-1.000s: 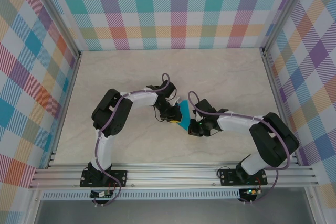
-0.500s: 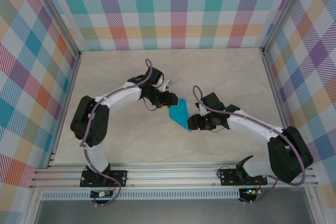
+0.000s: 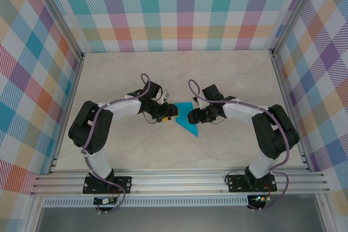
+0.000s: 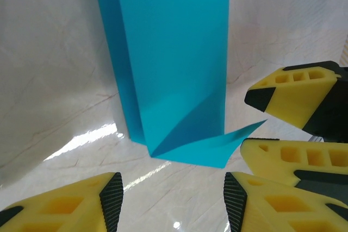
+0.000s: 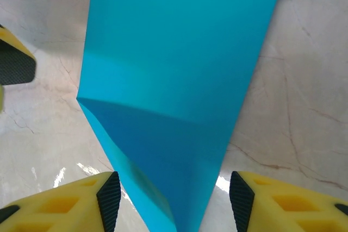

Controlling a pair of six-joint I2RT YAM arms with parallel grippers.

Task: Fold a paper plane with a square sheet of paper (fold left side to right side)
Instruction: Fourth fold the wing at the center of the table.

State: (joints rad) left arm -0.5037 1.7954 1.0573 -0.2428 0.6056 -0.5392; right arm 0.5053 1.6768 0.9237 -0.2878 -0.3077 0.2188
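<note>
The turquoise-blue paper [image 3: 186, 120] lies on the table as a narrow, pointed, layered fold between the two arms. My left gripper [image 3: 172, 116] sits at its left edge, open, and in the left wrist view a loose corner flap of the paper [image 4: 174, 63] lies just ahead of the gripper [image 4: 171, 202]. My right gripper [image 3: 192, 117] is at the right edge, also open. In the right wrist view the paper's [image 5: 179, 80] tapering end runs down between the spread fingers [image 5: 109, 199] of that gripper [image 5: 174, 205], without being pinched.
The pale marble-patterned table [image 3: 125, 80] is walled by plaid panels [image 3: 179, 9] on three sides, with aluminium rails [image 3: 179, 180] along the near edge. The right gripper's yellow fingers [image 4: 296, 93] stand close to the left gripper's view.
The paper has gone from pinched on the table by the grippers to lying flat. The left gripper has drawn back and higher, the right gripper has swung back and left, both to the paper's edges.
</note>
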